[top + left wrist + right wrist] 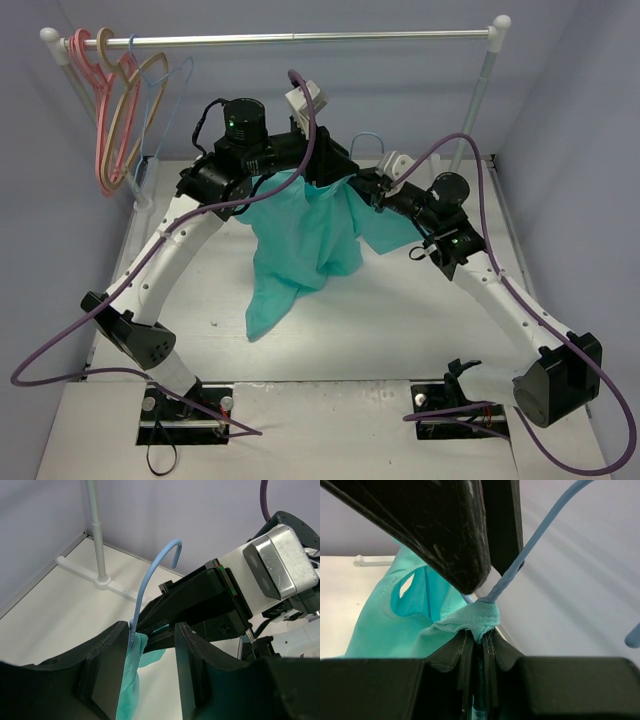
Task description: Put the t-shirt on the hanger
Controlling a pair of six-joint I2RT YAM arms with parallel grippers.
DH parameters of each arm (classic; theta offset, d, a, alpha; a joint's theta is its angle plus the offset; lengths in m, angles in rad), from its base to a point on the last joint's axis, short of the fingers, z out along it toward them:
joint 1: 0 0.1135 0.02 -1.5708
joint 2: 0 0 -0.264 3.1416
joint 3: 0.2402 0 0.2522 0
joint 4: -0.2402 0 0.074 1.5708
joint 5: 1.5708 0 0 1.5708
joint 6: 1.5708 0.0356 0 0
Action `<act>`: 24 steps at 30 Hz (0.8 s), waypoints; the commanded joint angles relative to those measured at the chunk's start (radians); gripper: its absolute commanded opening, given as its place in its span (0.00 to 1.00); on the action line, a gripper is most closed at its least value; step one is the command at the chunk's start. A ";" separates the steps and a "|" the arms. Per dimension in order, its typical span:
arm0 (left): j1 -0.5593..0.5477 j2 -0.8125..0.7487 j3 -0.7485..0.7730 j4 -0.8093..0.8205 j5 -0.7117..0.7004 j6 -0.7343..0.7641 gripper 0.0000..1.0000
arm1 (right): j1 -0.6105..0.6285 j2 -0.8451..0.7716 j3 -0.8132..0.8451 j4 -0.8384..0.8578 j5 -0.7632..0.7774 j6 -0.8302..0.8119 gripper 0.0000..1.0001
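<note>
The teal t-shirt [300, 240] hangs above the table between both arms, bunched at its top. The light-blue wire hanger [372, 135] rises from that bunch, hook uppermost. My right gripper [372, 188] is shut on the shirt's top fold [475, 617] with the hanger wire [535, 535] running out of its jaws [477, 636]. My left gripper [335, 165] is open; in its wrist view [151, 630] the wire [150, 575] and the shirt [131, 680] lie against its left finger [107, 655]. The hanger's triangle is hidden inside the fabric.
A clothes rail [300, 37] spans the back, carrying a pink hanger [95, 110], a tan hanger [130, 100] and another light-blue hanger [165, 100] at its left end. Its right post [480, 100] and foot [100, 580] stand near the back wall.
</note>
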 commanded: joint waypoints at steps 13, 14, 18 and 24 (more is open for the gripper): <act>-0.003 0.014 0.035 0.032 -0.065 0.059 0.37 | 0.003 0.008 0.087 0.095 -0.036 -0.015 0.00; -0.003 0.018 0.037 0.043 -0.062 0.053 0.30 | 0.003 0.011 0.087 0.095 -0.038 -0.015 0.00; -0.003 0.021 0.031 0.066 -0.030 0.049 0.14 | 0.001 0.017 0.086 0.094 -0.039 -0.020 0.00; -0.003 -0.009 -0.017 0.140 -0.025 0.059 0.04 | -0.012 0.023 0.081 0.084 -0.050 -0.026 0.00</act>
